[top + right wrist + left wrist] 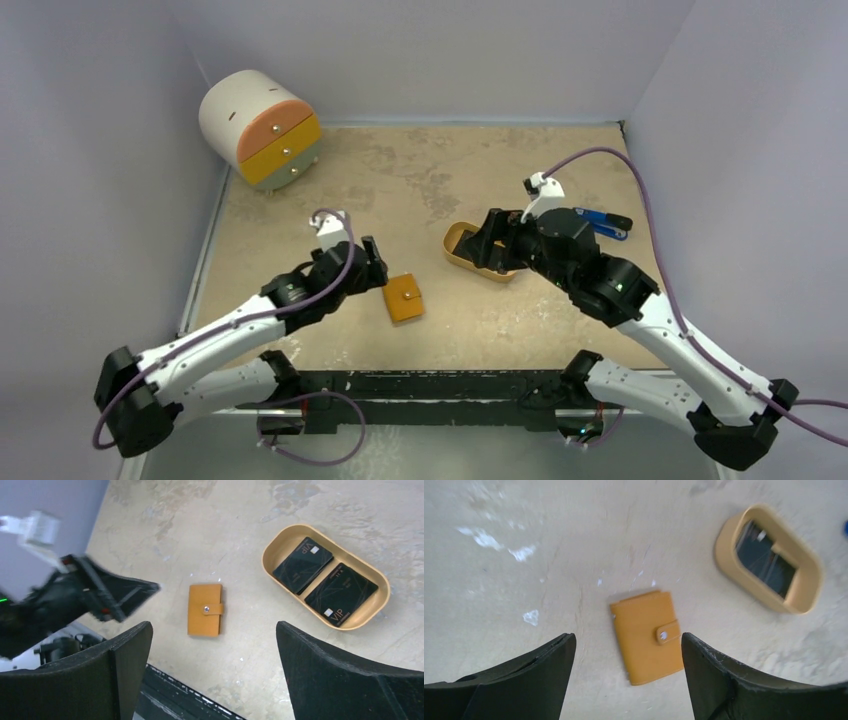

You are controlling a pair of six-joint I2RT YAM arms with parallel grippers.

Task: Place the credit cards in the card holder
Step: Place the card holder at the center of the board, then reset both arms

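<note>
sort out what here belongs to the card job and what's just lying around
Job: two black credit cards in the tan oval tray; closed orange card holder.
Lying about: round white drawer unit; blue-and-black gadget.

A small orange-tan leather-like folding wallet (646, 636), snapped shut, is seen lying flat on the mottled beige worktop (549, 555) at lower centre, framed by the left end effector (627, 637) with its black fingers (539, 680) widely parted. Dark flat cards (764, 560) are contained in a tan oval tray (724, 545) at upper right.
</note>
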